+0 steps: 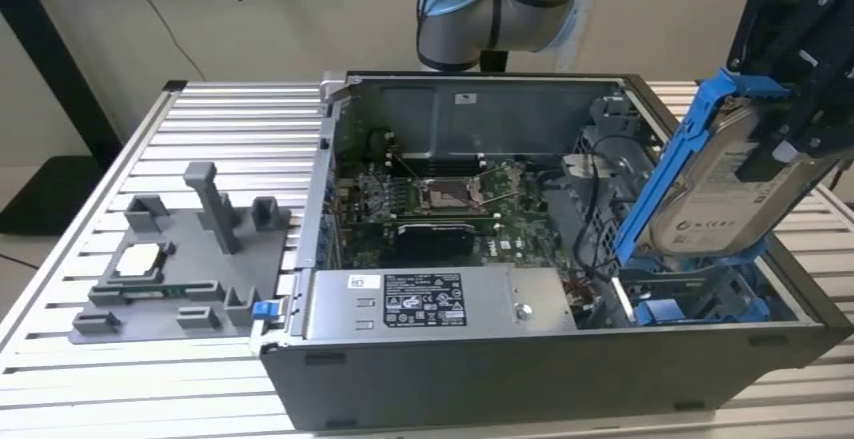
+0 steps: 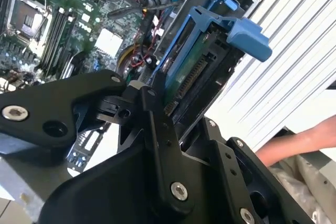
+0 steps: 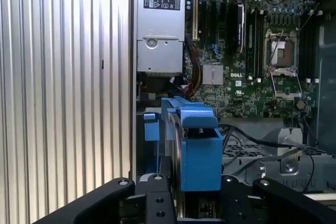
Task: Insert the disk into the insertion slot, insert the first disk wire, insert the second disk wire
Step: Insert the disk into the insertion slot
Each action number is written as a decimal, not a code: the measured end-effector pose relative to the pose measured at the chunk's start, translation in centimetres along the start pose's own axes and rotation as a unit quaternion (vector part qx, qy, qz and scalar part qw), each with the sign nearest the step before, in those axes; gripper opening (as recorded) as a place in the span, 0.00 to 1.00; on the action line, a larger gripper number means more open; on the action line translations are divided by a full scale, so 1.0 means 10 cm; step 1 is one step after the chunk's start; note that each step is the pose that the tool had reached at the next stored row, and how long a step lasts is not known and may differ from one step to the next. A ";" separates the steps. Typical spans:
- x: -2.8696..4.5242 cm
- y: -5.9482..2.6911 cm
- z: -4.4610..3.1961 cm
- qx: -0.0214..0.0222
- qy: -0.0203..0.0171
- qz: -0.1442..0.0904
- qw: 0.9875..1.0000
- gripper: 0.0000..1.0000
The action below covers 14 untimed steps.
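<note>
The disk (image 1: pixel 721 199), silver with a white label in a blue carrier frame, hangs nearly upright over the case's corner at the exterior view's right. My black gripper (image 1: pixel 787 144) is shut on its upper end. The disk's lower end sits just above the insertion slot (image 1: pixel 694 299), a grey bay with blue rails. In the second wrist view the disk (image 2: pixel 197 72) shows its connector edge and blue tab between the fingers (image 2: pixel 157 129). The first wrist view looks along the blue carrier (image 3: pixel 191 140). Black cables (image 3: pixel 252 142) lie beside the bay; I cannot tell which are the disk wires.
The open computer case holds a green motherboard (image 1: pixel 441 199) and a grey power supply (image 1: pixel 434 299) at its front wall. A grey fixture (image 1: pixel 187 259) stands on the ribbed table at the exterior view's left. A person's hand (image 2: pixel 307 140) rests outside the case.
</note>
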<state>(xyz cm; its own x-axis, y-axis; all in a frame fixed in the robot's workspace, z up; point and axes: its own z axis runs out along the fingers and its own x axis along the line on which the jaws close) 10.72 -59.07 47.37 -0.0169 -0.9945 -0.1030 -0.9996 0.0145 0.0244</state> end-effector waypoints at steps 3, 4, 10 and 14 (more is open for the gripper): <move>0.002 0.000 0.006 0.004 0.000 0.000 1.000 1.00; 0.002 -0.001 0.012 0.007 0.000 -0.001 1.000 1.00; 0.006 -0.002 0.060 0.014 0.000 -0.001 1.000 1.00; 0.013 -0.005 0.120 0.014 0.000 -0.001 1.000 1.00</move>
<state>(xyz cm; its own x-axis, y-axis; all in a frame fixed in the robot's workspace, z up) 10.74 -59.07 46.16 -0.0142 -0.9945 -0.1033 -0.9999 0.0147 -0.0038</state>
